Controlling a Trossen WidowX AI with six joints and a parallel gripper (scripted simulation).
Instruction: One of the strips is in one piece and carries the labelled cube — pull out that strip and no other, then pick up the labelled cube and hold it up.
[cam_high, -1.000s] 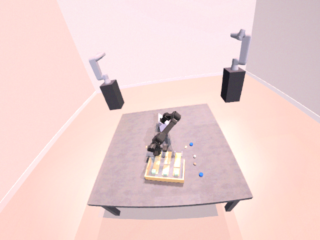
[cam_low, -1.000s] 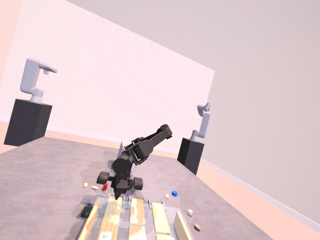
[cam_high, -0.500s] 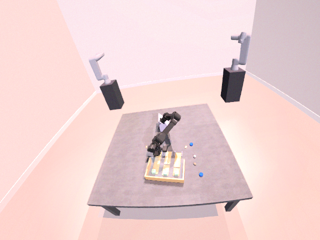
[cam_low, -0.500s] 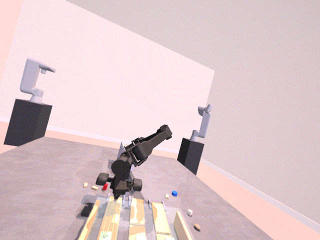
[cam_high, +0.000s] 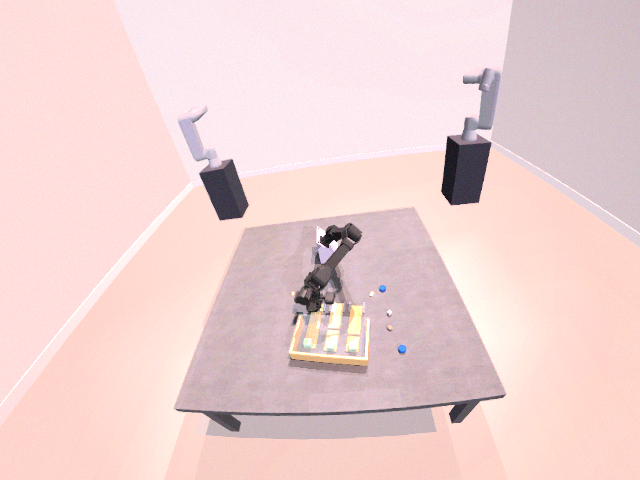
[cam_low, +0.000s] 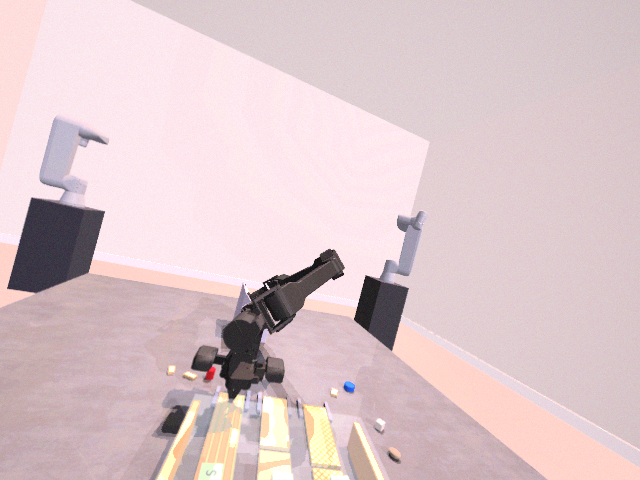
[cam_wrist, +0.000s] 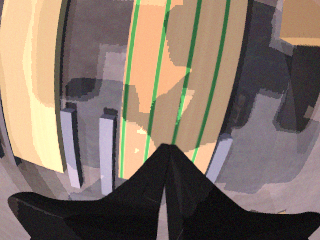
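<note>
The left strip (cam_high: 313, 328) (cam_low: 222, 439) (cam_wrist: 150, 50) has green lines in the wrist view and shows no break. A pale green cube (cam_high: 308, 342) (cam_low: 210, 472) marked S sits on its far end from the arm. The middle strip (cam_high: 336, 312) (cam_low: 273, 423) (cam_wrist: 30, 90) and the right latticed strip (cam_high: 355, 320) (cam_low: 320, 436) each show a crosswise break. Each carries a pale cube at that same end. My gripper (cam_high: 313, 308) (cam_low: 234, 394) (cam_wrist: 167, 151) is shut and empty, its tips at the arm-side end of the left strip. Contact is unclear.
A wooden-walled tray (cam_high: 330, 358) (cam_low: 364, 449) surrounds the strips. Small upright posts (cam_wrist: 106, 150) flank their arm-side ends. Blue discs (cam_high: 382, 288) (cam_low: 349, 386), a white piece (cam_high: 389, 312) (cam_low: 379, 425) and a brown piece (cam_high: 389, 327) (cam_low: 394, 454) lie to the right; a red piece (cam_low: 210, 373) lies behind.
</note>
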